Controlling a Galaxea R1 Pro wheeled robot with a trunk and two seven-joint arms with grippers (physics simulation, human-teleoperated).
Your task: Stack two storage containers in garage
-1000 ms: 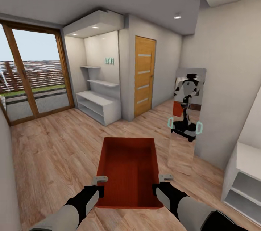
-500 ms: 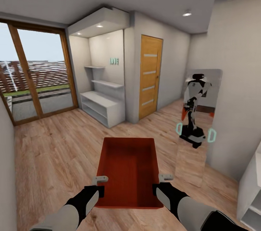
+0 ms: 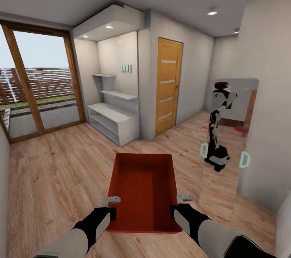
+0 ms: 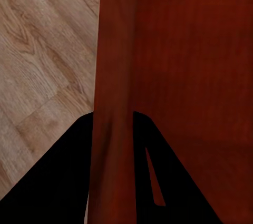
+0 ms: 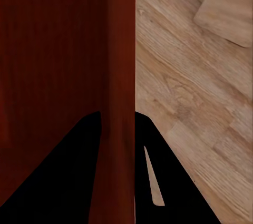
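Glass doors [image 3: 38, 88] fill the left of the head view, with sky and a fence beyond; white shelving [image 3: 111, 118] sits in a lit alcove at centre-left, a wood-plank door [image 3: 167, 86] just right of it, and a wall mirror [image 3: 228, 144] at the right edge reflects the robot. Light wood plank flooring [image 3: 60, 169] runs underfoot, so by my reading this is the living room side of the house and not the garage. Task status: one storage container [image 3: 143, 187] is off the floor and in carry, low centre of the frame, open side up and empty. Nothing is placed or stacked yet; the second bin is not accounted for here, and the whole garage leg looks to be ahead. Arm pose: both forearms reach forward, roughly level and mirrored. The left gripper [image 3: 110, 206] is clamped on the container's left wall near the near corner; in the left wrist view its dark fingers [image 4: 68, 182] straddle the rim. The right gripper [image 3: 182, 205] is clamped likewise on the right wall, fingers [image 5: 68, 182] either side of the rim.
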